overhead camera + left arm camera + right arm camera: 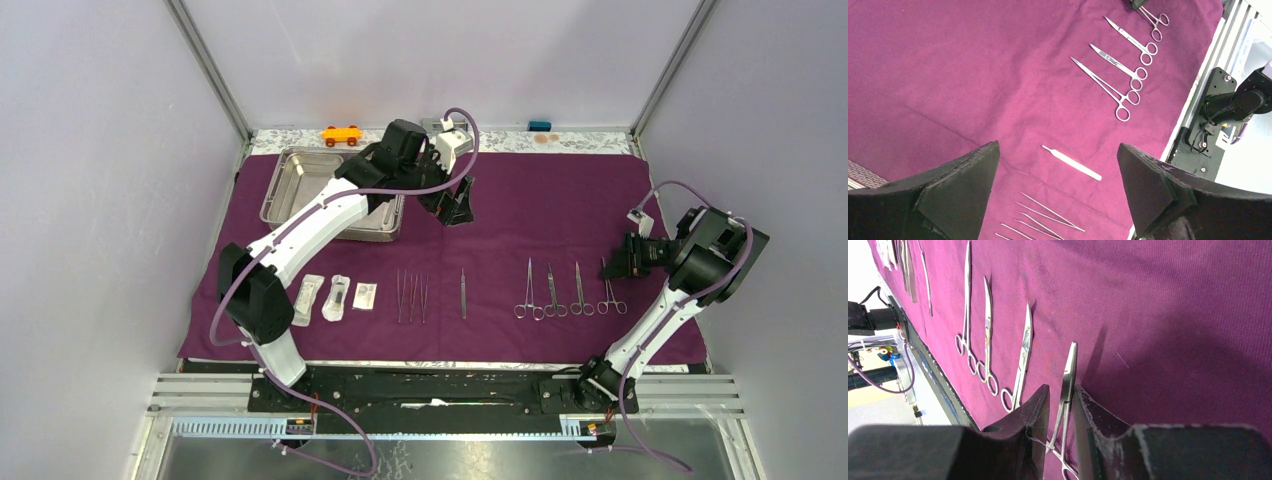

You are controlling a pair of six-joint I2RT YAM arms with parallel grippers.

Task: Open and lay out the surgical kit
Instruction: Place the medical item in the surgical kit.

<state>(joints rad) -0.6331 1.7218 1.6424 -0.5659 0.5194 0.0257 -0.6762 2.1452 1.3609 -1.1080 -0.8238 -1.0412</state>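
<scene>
Cloth covered most of the scene: the dark purple cloth wrap lay opened out flat, with the whole kit on it. The steel tray sat at its far left corner, partly hidden by the left arm, and what we could see of it looked bare. The left gripper hung above the middle of the cloth with its jaws spread wide and nothing between them. The right gripper was low at the right end of the near row, its jaws only narrowly apart, one on each side of the rightmost forceps, whose tip was still raised off the cloth. Three more ring-handled forceps lay parallel just to its left, then a single scalpel handle, a close group of thin tweezers and three sealed packets. We judged the laying-out nearly complete, with this last forceps being set in line. The next move called for lifting the right gripper straight up without dragging the forceps out of line.
</scene>
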